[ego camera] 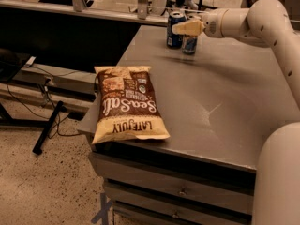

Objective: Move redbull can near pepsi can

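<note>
In the camera view, I stand before a grey table [234,102] and look along it toward its far end. The white arm [262,18] comes in from the right side and reaches to the left over the far part of the table. At its end is the gripper [183,28], with a pale yellow tip that points to the left.

The redbull can [190,46] stands upright at the far end of the table, with the gripper's fingers at its upper part. The gripper covers the upper part of the can, so only the lower part shows. I cannot tell whether the gripper is clamped on this can or is apart from it.

The pepsi can [174,32] stands upright just beside the redbull can, on its left. The two cans are very near, and I cannot tell if they touch.

Nearer to me, on the left front corner of the table, lies a brown chip bag [125,104], flat, well apart from both cans. Under the table top there are drawers [178,191]. On the speckled floor [42,186] at the left there are some cables [61,125].
</note>
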Available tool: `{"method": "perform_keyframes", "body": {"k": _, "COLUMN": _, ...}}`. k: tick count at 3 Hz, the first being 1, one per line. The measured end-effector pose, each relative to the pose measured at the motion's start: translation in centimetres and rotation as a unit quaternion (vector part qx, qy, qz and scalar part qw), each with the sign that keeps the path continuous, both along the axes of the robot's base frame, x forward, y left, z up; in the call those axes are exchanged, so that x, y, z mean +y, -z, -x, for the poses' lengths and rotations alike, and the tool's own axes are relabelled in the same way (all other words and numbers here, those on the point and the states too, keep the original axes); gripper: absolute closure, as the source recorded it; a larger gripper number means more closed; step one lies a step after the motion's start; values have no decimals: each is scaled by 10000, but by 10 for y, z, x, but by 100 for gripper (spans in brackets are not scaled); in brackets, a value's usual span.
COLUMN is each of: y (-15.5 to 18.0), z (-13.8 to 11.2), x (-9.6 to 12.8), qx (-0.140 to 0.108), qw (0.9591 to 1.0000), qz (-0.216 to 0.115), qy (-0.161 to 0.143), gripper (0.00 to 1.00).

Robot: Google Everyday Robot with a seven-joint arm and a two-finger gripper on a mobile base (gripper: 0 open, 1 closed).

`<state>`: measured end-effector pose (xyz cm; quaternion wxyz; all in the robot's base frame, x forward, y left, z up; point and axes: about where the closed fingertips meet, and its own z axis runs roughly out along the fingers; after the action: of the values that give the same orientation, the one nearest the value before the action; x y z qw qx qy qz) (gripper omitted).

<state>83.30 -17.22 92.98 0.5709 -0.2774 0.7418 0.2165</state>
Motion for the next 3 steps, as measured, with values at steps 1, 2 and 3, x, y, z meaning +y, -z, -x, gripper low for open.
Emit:
{"method": "perform_keyframes", "body": {"k": 1, "y": 5, "z": -2, "x": -1, "qx": 35, "qw": 10000, "qz": 5, "qy": 39, "gripper": 0}}
{"method": "perform_keyframes", "body": {"k": 2, "y": -1, "z": 3, "x": -19, "qx": -20, "qw": 10000, "qz": -3, "qy": 66, "gripper": 0}}
{"method": "perform_keyframes", "body": {"k": 3, "y": -18, "z": 19, "x": -69, "qx": -211, "qw": 9997, "qz": 100, "qy": 116, "gripper": 0}}
